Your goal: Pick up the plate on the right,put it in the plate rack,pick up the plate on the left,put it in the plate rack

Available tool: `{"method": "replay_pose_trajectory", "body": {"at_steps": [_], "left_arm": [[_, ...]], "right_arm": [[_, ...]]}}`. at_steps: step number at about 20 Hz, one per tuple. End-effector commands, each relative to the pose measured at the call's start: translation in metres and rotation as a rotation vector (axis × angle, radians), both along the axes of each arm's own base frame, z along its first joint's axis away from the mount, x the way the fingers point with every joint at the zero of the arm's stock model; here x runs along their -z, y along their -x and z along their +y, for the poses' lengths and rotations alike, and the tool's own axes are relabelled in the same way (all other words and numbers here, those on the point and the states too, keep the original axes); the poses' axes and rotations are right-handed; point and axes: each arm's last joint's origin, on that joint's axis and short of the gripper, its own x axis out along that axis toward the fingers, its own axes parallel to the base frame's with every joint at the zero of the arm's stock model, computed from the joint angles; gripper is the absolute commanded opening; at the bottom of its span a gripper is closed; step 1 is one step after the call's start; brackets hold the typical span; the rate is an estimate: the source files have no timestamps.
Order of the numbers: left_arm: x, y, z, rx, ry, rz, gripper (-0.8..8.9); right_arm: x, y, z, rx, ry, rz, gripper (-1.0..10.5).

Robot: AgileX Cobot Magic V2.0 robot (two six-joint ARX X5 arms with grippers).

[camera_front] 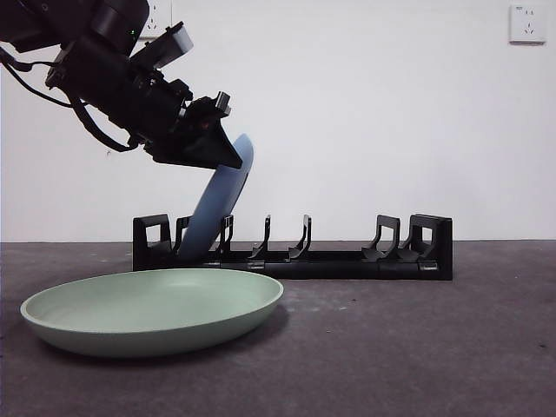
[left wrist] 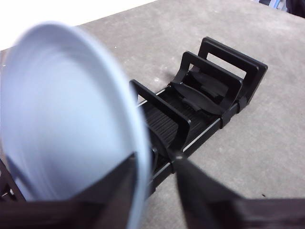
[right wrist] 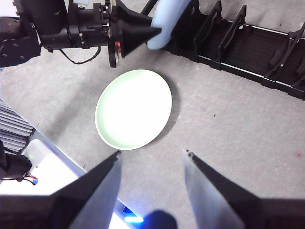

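A pale blue plate leans tilted in the left end of the black plate rack, its lower edge between the first dividers. My left gripper is at the plate's upper rim. In the left wrist view its jaws straddle the blue plate's rim with a visible gap on one side, so it is open. The rack runs on behind. A pale green plate lies flat in front of the rack. My right gripper hangs open high above the green plate, holding nothing.
The rack's middle and right slots hold nothing. A white wall with sockets stands behind the rack. The left arm's body and cables reach over the table's left side. A white base sits at the table edge.
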Motion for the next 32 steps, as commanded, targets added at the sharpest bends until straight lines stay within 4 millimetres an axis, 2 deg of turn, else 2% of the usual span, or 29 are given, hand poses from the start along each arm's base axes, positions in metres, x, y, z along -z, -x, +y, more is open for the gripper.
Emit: {"method": "replay_pose_trajectory", "body": {"at_steps": [1, 6, 10, 13, 18, 22, 24, 26, 30, 32], "left_arm": [[0.003, 0.0, -0.001, 0.009, -0.012, -0.001, 1.91], [-0.003, 0.005, 0.001, 0.012, 0.004, 0.03, 1.99], [-0.031, 0.02, 0.007, 0.013, 0.017, -0.005, 1.99], [-0.061, 0.043, 0.017, 0.018, 0.016, -0.035, 1.99], [-0.11, 0.104, 0.041, 0.037, -0.015, -0.072, 1.99], [-0.139, 0.161, 0.063, 0.042, -0.006, -0.118, 2.09], [-0.148, 0.188, 0.074, 0.05, -0.014, -0.144, 3.47], [-0.15, 0.211, 0.083, 0.051, -0.019, -0.136, 4.14], [-0.147, 0.243, 0.096, 0.064, -0.06, -0.096, 4.14], [-0.145, 0.251, 0.099, 0.071, -0.068, -0.083, 4.85]], "right_arm": [[0.002, -0.001, 0.001, -0.011, 0.005, 0.001, 2.2], [0.002, -0.001, 0.001, -0.011, 0.005, 0.001, 2.2], [0.001, -0.003, 0.001, -0.011, 0.003, -0.007, 2.2], [0.002, -0.005, 0.002, -0.011, 0.003, -0.008, 2.2], [0.012, -0.027, 0.014, -0.041, 0.003, 0.014, 2.2], [0.036, -0.059, 0.047, -0.117, 0.014, 0.092, 2.2], [0.053, -0.076, 0.069, -0.148, 0.028, 0.136, 2.2], [0.075, -0.093, 0.09, -0.167, 0.074, 0.172, 2.2], [0.124, -0.117, 0.133, -0.192, 0.171, 0.254, 2.2], [0.144, -0.124, 0.148, -0.179, 0.209, 0.277, 2.3]]}}
